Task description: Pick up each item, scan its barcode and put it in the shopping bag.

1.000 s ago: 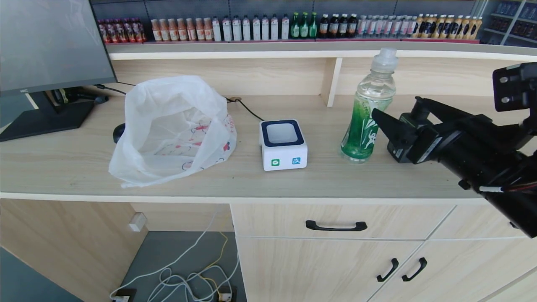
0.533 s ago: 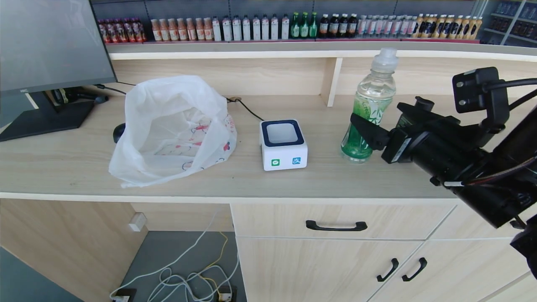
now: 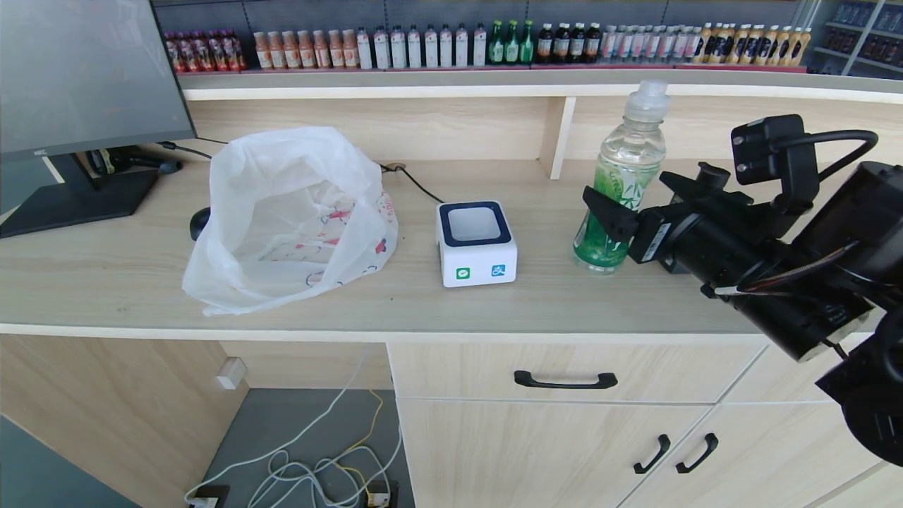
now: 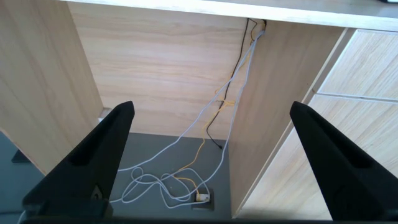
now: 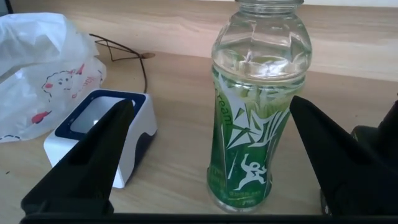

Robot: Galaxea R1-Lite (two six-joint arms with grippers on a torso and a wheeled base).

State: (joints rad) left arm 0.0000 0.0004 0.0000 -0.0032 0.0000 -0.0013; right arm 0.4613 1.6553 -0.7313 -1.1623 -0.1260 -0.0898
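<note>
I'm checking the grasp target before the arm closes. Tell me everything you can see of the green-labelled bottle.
The bottle is clear plastic with a pale cap, ribbed shoulder and green-and-white label round its lower body. Capped, it stands upright on the wooden counter, right of the scanner. The right gripper is open, one finger either side of it; contact cannot be told.

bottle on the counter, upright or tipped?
Upright. The bottle stands on its base on the counter, cap on top. The right gripper is open, one finger on each side, not closed on it.
</note>
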